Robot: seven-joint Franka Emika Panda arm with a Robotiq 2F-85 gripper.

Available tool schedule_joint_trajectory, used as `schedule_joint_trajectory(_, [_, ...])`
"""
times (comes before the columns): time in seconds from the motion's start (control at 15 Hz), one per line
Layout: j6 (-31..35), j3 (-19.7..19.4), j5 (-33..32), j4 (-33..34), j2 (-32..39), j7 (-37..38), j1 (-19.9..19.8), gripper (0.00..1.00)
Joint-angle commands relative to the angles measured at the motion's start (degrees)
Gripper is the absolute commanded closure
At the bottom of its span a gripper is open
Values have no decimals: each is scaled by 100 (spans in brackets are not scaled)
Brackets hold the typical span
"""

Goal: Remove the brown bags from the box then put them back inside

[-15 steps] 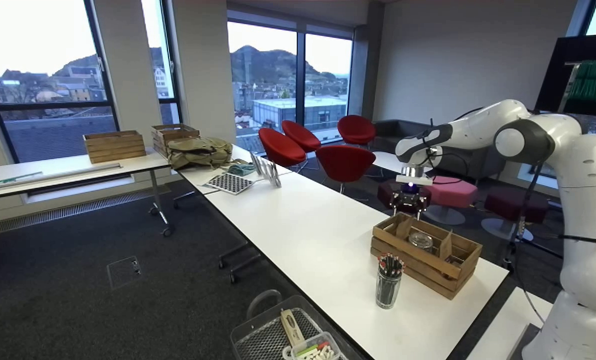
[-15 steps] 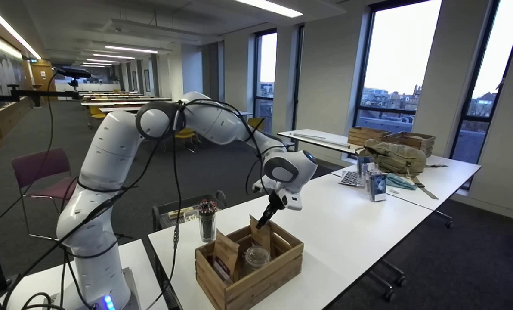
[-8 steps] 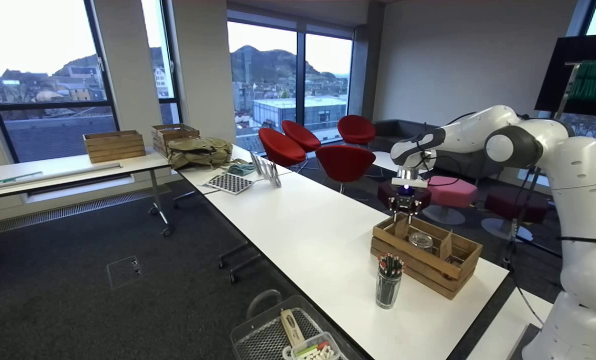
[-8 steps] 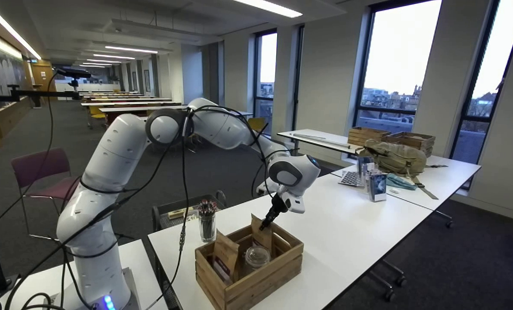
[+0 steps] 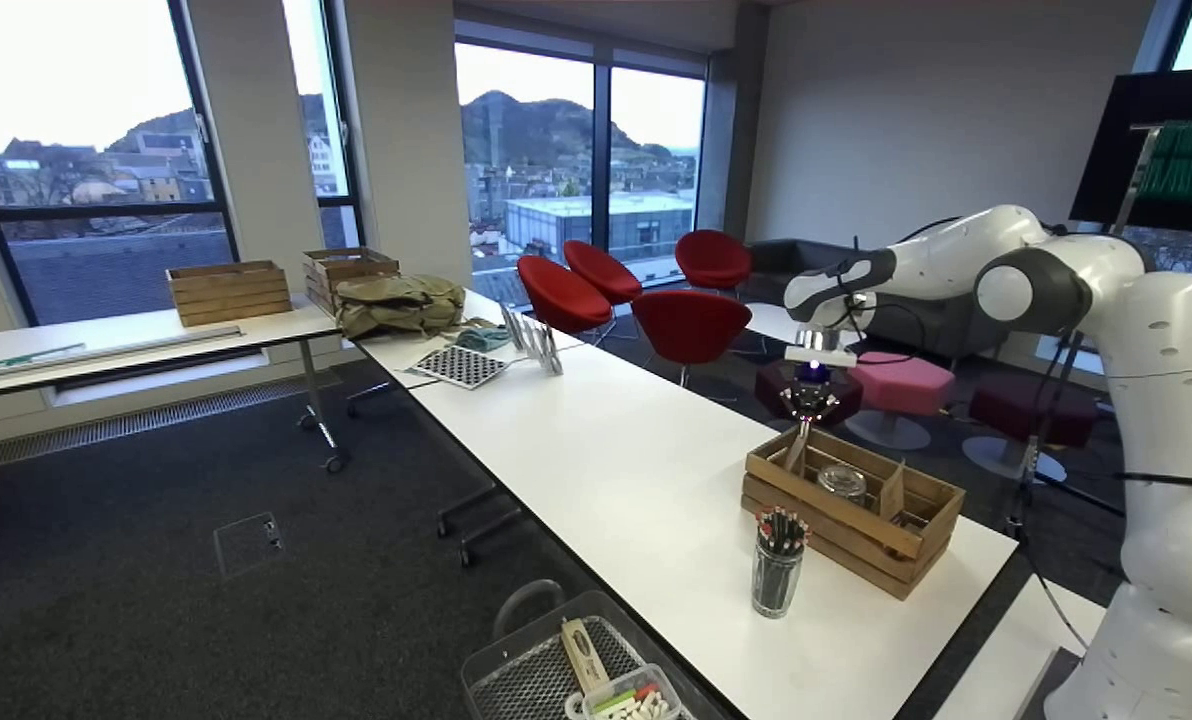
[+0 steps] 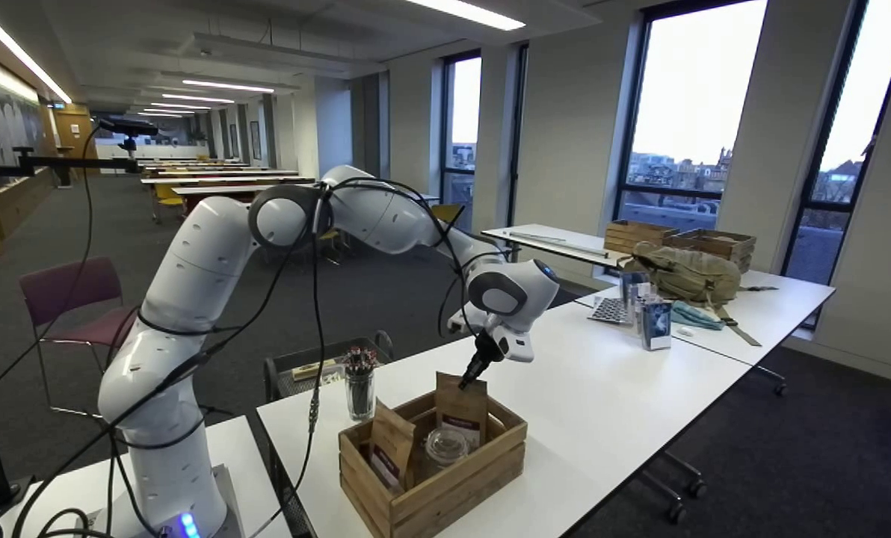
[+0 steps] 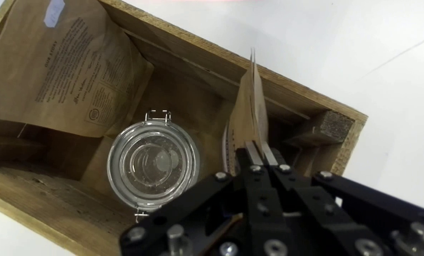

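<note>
As the gripper [image 7: 260, 153] before us, spread a second ago, pinches a brown bag [image 6: 462, 407] by its top, the bag turns inside the box [image 6: 460, 483].

Box [image 6: 460, 482] on table [image 6: 587, 388]; in box, jar [image 7: 153, 164] between two bags [image 7: 66, 74]. Pencils [image 6: 361, 359] in glass [image 6: 360, 397], near box.

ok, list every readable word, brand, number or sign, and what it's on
"OUR STORY": on the brown bag with the white sticker.
Rest of that bag's print: too small.
Sticker's marking: blurred.
Print on the second brown bag: too blurred.
Marking on the pale block: illegible.
No brand or number legible.
</note>
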Motion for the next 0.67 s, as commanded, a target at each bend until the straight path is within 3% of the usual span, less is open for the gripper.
schedule_joint_trajectory(0.0, [16, -45, -29, -313, -792, 101, 61, 100])
schedule_joint_trajectory(0.6, [54, 350, -821, -531, -2225, 223, 744, 100])
